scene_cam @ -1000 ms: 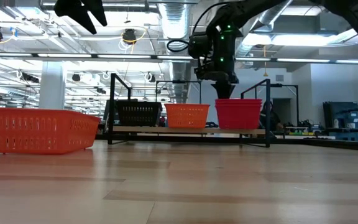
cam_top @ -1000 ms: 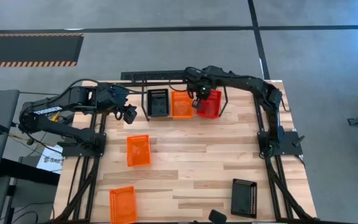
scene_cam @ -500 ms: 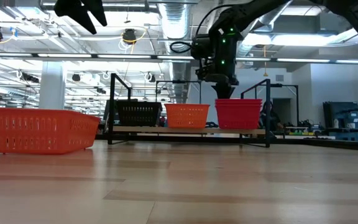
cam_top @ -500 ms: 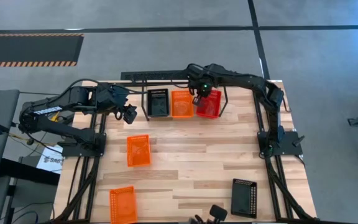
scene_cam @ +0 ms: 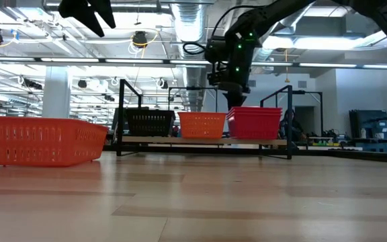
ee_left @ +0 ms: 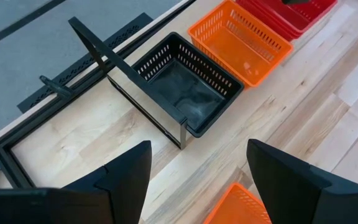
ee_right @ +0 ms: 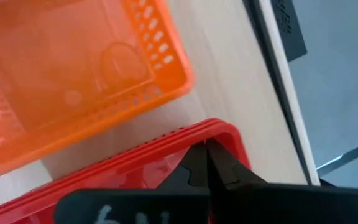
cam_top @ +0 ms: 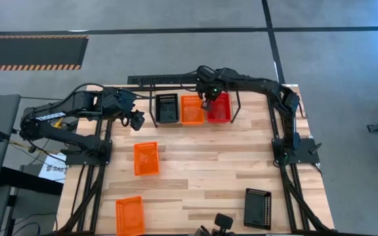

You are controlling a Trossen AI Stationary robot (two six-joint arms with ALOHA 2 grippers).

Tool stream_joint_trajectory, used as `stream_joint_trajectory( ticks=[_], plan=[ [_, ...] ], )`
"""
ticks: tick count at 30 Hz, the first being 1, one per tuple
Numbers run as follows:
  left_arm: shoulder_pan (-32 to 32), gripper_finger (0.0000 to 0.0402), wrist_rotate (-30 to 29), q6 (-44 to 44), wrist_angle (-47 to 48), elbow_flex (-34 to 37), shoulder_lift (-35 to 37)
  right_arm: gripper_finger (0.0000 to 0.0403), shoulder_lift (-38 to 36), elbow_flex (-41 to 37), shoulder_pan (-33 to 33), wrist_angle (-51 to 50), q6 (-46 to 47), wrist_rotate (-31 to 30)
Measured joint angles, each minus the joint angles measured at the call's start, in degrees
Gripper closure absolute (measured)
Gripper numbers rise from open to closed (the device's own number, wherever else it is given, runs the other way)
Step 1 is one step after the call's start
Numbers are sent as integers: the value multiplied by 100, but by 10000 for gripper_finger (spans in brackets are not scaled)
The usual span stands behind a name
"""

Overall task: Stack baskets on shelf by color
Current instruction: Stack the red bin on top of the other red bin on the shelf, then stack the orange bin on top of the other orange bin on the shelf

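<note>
- Right wrist view only: right hand point(ee_right: 207, 163), fingers pressed together on the rim of the red baskets point(ee_right: 135, 168); an orange basket point(ee_right: 73, 68) sits just beside them.
- Left wrist view only: left hand point(ee_left: 197, 180) with fingers spread wide, holding nothing, high over the surface point(ee_left: 328, 106); ahead of it the shelf point(ee_left: 98, 53) with its black basket point(ee_left: 182, 84).
- Low view only: the red stack point(scene_cam: 255, 123) sits level on the shelf under the right hand point(scene_cam: 232, 91).
- Count, high view: on the shelf point(cam_top: 169, 80), one black basket point(cam_top: 167, 108), one orange point(cam_top: 191, 109), one red stack point(cam_top: 220, 108), layers not countable.
- Off the shelf: two orange baskets, one point(cam_top: 146, 158) near the left hand point(cam_top: 135, 120), one point(cam_top: 129, 214) at the near edge; one black basket point(cam_top: 258, 207) well apart from both hands.
- Change since a second ago: right hand shifted towards the orange basket; red stack straightened in line with its neighbours. Left hand unmoved.
</note>
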State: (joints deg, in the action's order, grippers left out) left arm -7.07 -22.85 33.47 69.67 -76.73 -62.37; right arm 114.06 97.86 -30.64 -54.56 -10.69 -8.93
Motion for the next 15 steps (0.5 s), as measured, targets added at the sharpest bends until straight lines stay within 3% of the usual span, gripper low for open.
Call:
stream_joint_trajectory(
  ticks=[8, 15],
  plan=[
    [0, 150, 0, 4, 0, 0, -2, 403, 0, 0, 225, -4, -34, -6],
    [0, 150, -2, 52, 10, 0, 0, 403, -353, 4, 259, -324, -3, -373]
  ],
)
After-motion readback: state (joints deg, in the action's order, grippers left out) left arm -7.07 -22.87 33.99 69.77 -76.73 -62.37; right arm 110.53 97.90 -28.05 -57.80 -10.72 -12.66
